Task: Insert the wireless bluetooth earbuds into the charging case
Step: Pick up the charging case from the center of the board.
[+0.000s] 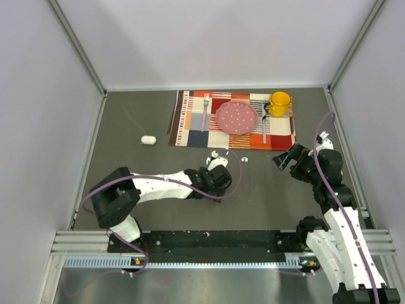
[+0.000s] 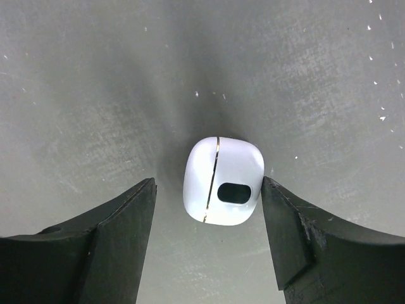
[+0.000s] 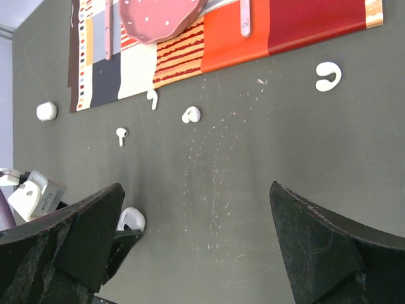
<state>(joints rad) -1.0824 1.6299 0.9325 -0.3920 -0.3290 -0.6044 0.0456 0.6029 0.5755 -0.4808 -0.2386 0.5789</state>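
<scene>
1. While the left gripper [image 2: 208,190] straddles the case [image 2: 234,164], fingers [image 2: 95,240] spread and the right one touching it, its seam runs along them.
2. Earbuds [image 3: 121,135] lie just beyond on the table [image 3: 285,158], nearer this arm.
3. Right gripper [image 3: 195,190] gapes, empty.

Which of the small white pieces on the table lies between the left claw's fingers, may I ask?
The rounded white piece with a gold seam and dark oval opening, framed by the left claw; the stemmed earbuds lie apart.
</scene>
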